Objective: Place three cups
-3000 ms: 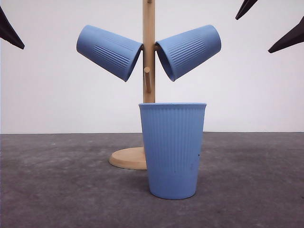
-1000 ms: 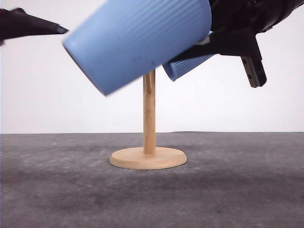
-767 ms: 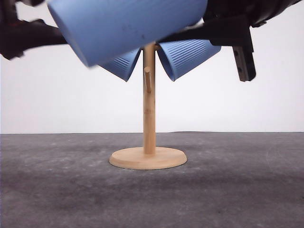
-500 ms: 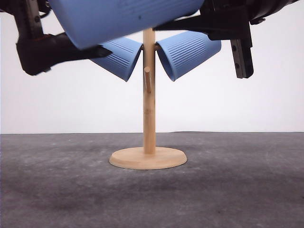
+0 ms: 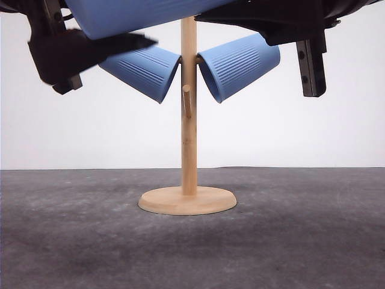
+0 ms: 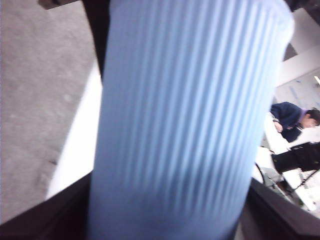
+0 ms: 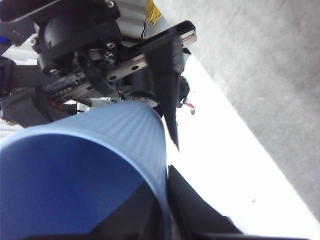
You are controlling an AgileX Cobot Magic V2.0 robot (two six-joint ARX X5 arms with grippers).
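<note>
Third light-blue ribbed plastic cup (image 5: pixel 138 15) is held high, tilted, above the wooden peg stand (image 5: pixel 188 120); two matching cups (image 5: pixel 141 69) (image 5: pixel 240 65) hang on side pegs. Left gripper (image 6: pixel 165 220) clamps its base end; right gripper (image 7: pixel 165 200) pinches the rim. Suggest one arm let go first, then align the mouth with the free front peg (image 5: pixel 186 99) and slide on slowly.

No text, label, brand, number or sign can be read on anything in these views; the ribbed surfaces, the wood and the dark metal all bear none.
</note>
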